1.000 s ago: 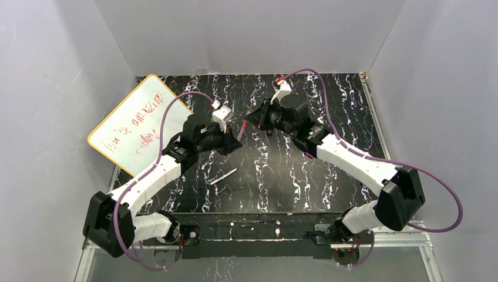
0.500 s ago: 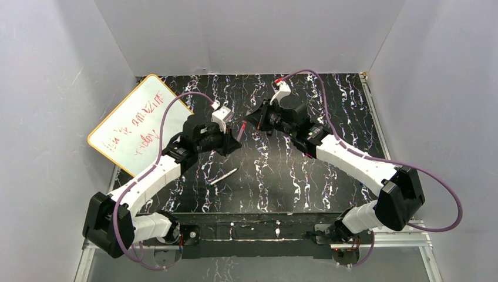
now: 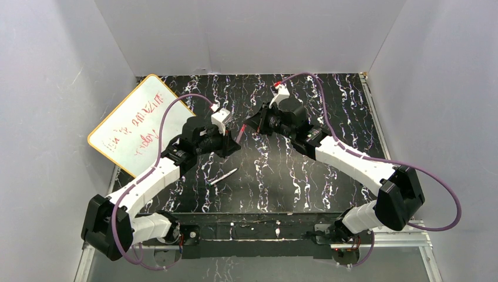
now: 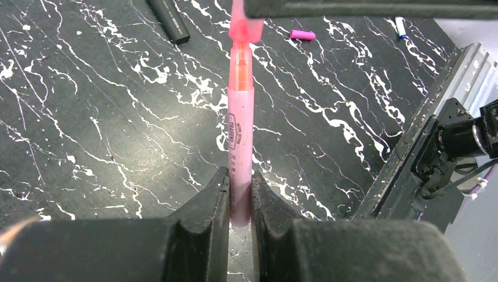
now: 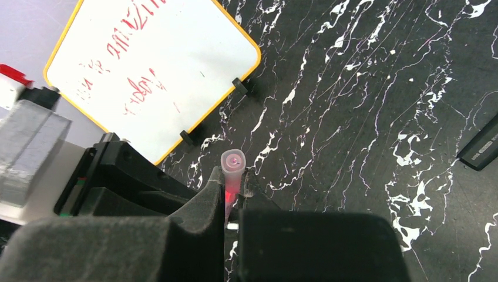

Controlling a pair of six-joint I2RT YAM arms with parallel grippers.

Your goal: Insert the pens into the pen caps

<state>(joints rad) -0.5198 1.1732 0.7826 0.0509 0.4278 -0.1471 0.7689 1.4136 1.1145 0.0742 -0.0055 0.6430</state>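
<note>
Left wrist: your left claw [image 4: 239, 191] is clamped on the pink pen [image 4: 241, 117]; your right claw [image 5: 234, 179] pinches the pink cap [image 5: 233, 160] at its tip (up in the air); push crooked and the pen may slip.

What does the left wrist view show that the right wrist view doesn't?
Only left wrist: the pink pen clamped in the left gripper, its tip meeting the held cap, and a loose magenta cap lying on the table beyond. Only right wrist: the whiteboard and the right gripper shut on the held cap. Both: the held cap and the marbled table.
</note>
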